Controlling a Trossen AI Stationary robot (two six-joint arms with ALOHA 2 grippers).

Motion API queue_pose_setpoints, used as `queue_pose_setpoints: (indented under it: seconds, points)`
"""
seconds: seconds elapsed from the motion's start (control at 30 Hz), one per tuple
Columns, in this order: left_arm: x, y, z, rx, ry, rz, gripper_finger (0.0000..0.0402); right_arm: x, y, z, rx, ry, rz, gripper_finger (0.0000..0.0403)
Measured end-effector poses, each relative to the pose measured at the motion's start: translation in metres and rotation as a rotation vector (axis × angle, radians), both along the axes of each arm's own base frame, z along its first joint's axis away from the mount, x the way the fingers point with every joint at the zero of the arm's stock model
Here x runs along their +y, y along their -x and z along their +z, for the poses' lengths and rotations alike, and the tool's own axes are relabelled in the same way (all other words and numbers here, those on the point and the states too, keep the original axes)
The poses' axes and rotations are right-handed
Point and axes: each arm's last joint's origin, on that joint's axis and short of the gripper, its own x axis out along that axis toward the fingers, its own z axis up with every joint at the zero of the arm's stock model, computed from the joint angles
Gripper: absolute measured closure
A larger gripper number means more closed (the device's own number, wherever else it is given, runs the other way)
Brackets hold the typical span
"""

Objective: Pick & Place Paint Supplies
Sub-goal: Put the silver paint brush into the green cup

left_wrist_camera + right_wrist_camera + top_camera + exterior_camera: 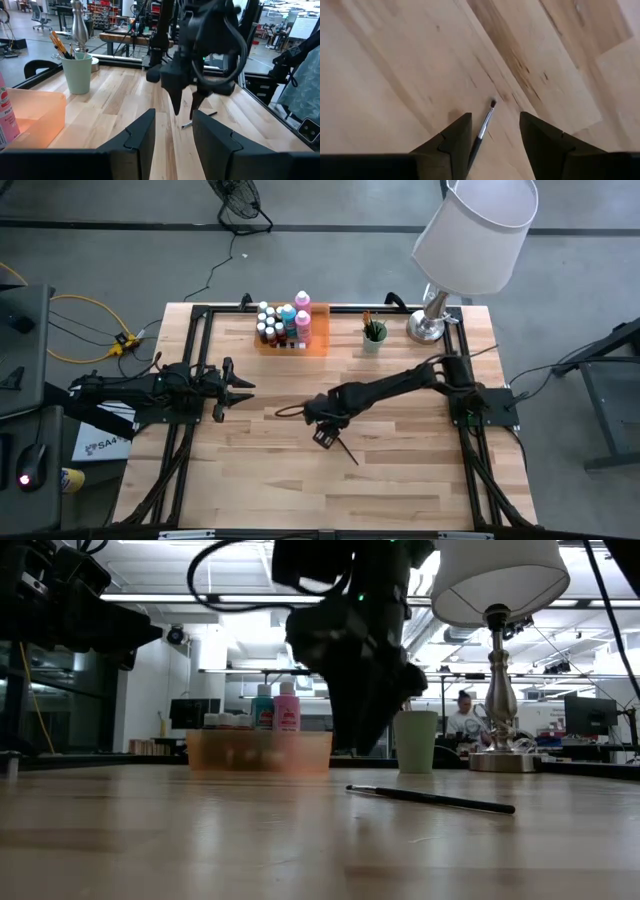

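A thin dark paintbrush [346, 450] lies flat on the wooden table near its middle; it also shows in the low view [430, 800]. My right gripper [323, 436] hovers over one end of it, pointing down and open. In the right wrist view the brush [482, 131] lies between the two fingers of my right gripper [495, 117], untouched. My left gripper [245, 388] is open and empty at the table's left side. Several white-capped paint bottles [285, 323] stand in the orange tray [318, 340]. More brushes [370, 326] stand in the pale green cup [374, 338].
A table lamp [430, 325] with a white shade stands at the far right corner, next to the cup. The tray and cup stand along the far edge. A black frame [200, 340] borders the table. Bare wood lies toward the near edge.
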Motion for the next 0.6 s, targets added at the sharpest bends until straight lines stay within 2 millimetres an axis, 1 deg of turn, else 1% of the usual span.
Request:
queue_pose_setpoints:
  seconds: [0.17,0.5,0.6]
  points:
    - [0.000,0.000,0.000,0.000,0.000,0.000,0.0275,0.002,-0.005,-0.015,0.014,0.010,-0.052,0.0243]
    - [0.000,0.000,0.000,0.000,0.000,0.000,0.0275,0.015,-0.004,-0.016,0.005,0.019,-0.073,0.0243]
    - [0.000,0.000,0.000,0.000,0.000,0.000,0.0275,0.016,-0.006,-0.023,0.008,0.018,-0.086,0.0243]
